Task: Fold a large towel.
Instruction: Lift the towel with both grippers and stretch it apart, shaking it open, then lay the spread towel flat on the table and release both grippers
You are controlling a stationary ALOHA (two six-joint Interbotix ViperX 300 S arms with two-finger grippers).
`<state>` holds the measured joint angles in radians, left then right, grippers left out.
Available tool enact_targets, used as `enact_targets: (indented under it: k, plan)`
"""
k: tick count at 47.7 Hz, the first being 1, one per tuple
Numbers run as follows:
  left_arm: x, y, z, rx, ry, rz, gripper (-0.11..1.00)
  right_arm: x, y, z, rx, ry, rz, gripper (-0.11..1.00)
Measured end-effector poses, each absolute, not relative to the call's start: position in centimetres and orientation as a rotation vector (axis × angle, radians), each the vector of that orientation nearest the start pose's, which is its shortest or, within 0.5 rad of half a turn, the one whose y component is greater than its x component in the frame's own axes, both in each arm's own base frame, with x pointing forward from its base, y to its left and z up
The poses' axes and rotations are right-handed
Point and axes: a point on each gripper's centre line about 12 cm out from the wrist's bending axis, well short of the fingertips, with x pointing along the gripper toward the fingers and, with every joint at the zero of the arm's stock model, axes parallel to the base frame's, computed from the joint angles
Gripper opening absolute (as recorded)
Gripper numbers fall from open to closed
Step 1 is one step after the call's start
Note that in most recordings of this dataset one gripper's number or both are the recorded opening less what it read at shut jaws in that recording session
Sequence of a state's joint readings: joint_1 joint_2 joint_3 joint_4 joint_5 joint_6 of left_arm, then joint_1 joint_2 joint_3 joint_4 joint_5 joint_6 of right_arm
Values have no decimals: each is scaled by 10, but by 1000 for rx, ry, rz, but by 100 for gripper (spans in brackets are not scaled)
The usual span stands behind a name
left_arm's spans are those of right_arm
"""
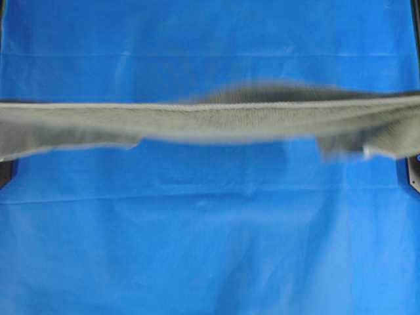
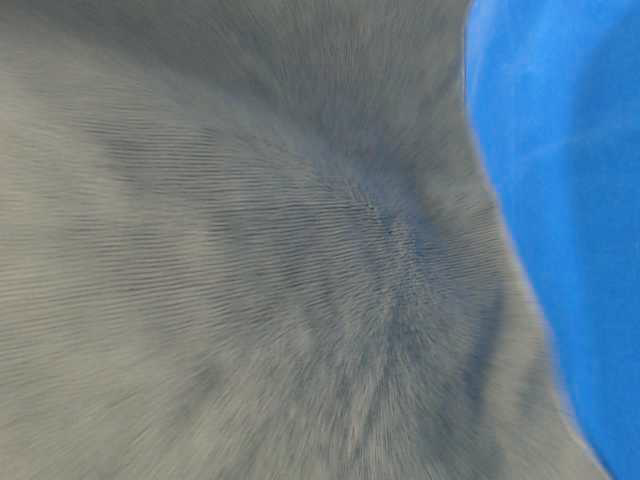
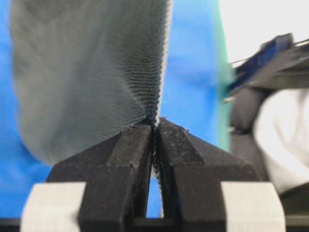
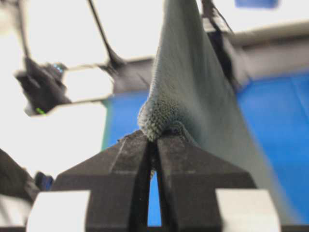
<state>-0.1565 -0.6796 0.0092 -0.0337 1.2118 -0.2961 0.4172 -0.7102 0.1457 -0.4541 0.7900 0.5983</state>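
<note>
Grey-green towel [image 1: 210, 120] stretched taut as a long narrow band right across the overhead view, raised above the blue cloth [image 1: 210, 249] covering the table, both ends running out of view at the left and right edges. Thin pale stitched edge along the top of the band, nearly straight. Lower margin uneven and blurred: shallow sag in the middle, ragged folds hanging near the left third and toward the right end. Second layer of fabric bulging just above the stitched line right of centre.

Table-level view almost filled by the towel [image 2: 250, 260], very close to the lens, fine ribbed terry texture fanning out from a puckered point right of centre; only a strip of blue cloth [image 2: 570, 200] to its right.

Left gripper [image 3: 154, 126]: black jaws clenched on the towel's [image 3: 91, 72] edge, fabric rising from the pinch as a broad sheet, woven edge running straight up from the tips, rounded outline at lower left.

Right gripper [image 4: 155, 135]: jaws pinched tight on a bunched, rounded corner of the towel [image 4: 188, 82], cloth climbing steeply upward and trailing down to the right over the blue cloth [image 4: 280, 125].
</note>
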Motion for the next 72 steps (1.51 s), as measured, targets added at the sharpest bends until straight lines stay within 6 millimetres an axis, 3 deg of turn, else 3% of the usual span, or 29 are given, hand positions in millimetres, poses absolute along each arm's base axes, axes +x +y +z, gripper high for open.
enact_targets:
  k: [9, 18, 26, 37, 49, 57, 64, 72]
  plan:
    - [195, -34, 545, -276, 544, -99, 1, 207, 49, 548, 192, 118, 62, 1]
    - [198, -25, 538, -269, 579, -43, 1, 209, 39, 532, 180, 220, -47, 1]
    - [216, 11, 495, -262, 718, 129, 1, 214, 16, 493, 111, 425, -321, 1]
    - [218, 78, 436, -268, 897, 357, 1, 209, -25, 438, 33, 627, -754, 1]
    - [248, 128, 406, -130, 925, 380, 1, 196, -69, 366, 22, 770, -1050, 1]
    - [261, 165, 383, -84, 964, 407, 1, 190, -101, 330, 39, 788, -1130, 1]
    - [258, 197, 364, -119, 993, 472, 1, 192, -128, 319, 76, 710, -1113, 1]
    - [255, 193, 339, -170, 1033, 470, 1, 195, -139, 316, 100, 666, -1080, 1]
